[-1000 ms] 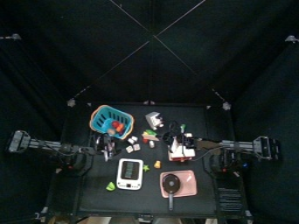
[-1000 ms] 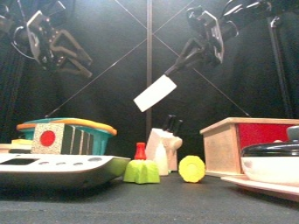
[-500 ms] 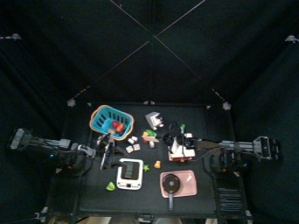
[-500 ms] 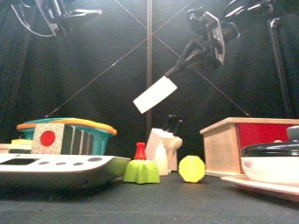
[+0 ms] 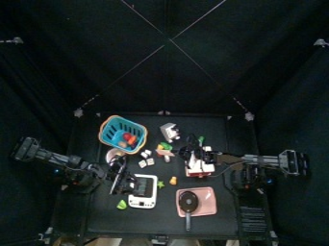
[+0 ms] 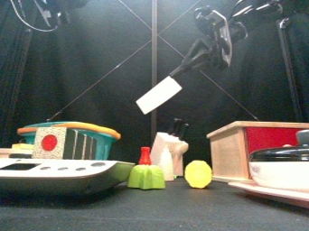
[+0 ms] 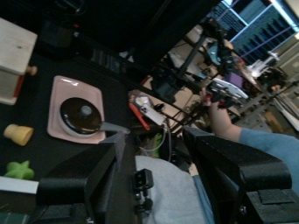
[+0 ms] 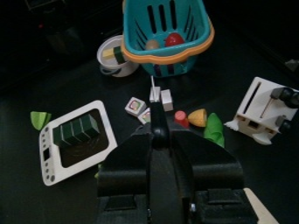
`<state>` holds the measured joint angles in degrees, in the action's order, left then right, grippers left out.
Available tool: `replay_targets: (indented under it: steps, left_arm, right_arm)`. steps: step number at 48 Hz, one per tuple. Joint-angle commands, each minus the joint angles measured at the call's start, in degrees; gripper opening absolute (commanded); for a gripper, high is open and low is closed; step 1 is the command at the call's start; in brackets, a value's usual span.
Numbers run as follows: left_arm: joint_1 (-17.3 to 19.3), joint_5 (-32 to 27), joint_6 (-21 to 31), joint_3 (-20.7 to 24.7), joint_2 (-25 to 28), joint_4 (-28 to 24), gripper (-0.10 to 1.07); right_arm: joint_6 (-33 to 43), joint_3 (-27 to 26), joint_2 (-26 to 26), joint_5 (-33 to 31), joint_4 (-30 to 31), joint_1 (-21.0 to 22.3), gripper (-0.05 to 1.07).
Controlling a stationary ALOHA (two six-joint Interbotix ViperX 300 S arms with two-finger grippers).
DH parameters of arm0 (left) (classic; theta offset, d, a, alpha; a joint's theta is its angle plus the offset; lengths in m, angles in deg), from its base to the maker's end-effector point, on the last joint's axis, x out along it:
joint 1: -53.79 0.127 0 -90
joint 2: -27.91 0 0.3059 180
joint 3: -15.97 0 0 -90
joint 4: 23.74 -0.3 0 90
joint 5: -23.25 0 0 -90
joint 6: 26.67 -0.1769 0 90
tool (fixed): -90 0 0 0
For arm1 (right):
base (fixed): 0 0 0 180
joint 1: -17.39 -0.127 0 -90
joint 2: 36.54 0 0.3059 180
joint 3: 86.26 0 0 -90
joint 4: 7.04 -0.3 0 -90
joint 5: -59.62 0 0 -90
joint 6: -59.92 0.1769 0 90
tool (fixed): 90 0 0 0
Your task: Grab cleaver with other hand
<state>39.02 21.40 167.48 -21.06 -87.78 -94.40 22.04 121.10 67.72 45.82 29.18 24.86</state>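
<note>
- Black curtains ring a crowded table.
- The right gripper pinches the cleaver by its handle, high above the table's middle.
- The left gripper, jaws spread, is still well off to the left of the cleaver.

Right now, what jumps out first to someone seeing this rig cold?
The cleaver hanging in mid-air above the table's middle, its dark handle pinched by the right gripper, whitish blade slanting down. Below it, clutter: a teal basket at left, a white device with a screen in front of it, and a pinkish-brown box at right. The left gripper stands wide open, empty, up at the front view's top left.
</note>
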Motion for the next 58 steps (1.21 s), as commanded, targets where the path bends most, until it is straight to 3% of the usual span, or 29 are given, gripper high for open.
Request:
replay_targets:
  steps: [1, 10, 21, 25, 35, 48, 54, 58]
  left_arm:
    - [0.18, -1.58, -0.09, 1.41, -0.26, -2.02, 0.91]
    - [0.09, -2.46, -0.09, 2.02, 0.18, -3.52, 0.91]
    - [-0.7, 0.88, -0.09, 1.85, 2.81, 0.18, 0.92]
    - [-1.58, 3.43, -0.09, 2.72, 2.81, -1.49, 0.92]
    - [-1.85, 3.6, -0.09, 4.39, 3.16, -7.56, 0.92]
    - [-1.76, 3.87, -0.09, 3.34, 4.22, -4.04, 0.94]
    - [-0.7, -1.93, -0.44, 3.96, 3.6, -1.67, 0.94]
    - [-0.26, -9.67, -3.25, 3.96, 2.55, -6.24, 0.95]
  right_arm:
    - [-0.09, -1.41, 1.32, 0.53, 0.18, 0.09, 0.4]
    - [-0.09, -1.32, 1.23, 0.53, -0.09, 0.09, 0.4]
    - [-0.09, -1.32, 1.23, 0.53, -0.09, 0.0, 0.4]
    - [-0.09, -1.41, 1.23, 0.53, -0.09, 0.26, 0.4]
    - [-0.09, -1.14, 1.23, 0.7, -0.09, 0.35, 0.4]
    - [0.0, -1.23, 1.32, 0.79, -0.18, 0.18, 0.4]
    - [-0.09, -1.23, 1.32, 0.7, -0.44, 0.26, 0.4]
    - [-0.09, -1.23, 1.32, 0.7, -0.44, 0.26, 0.4]
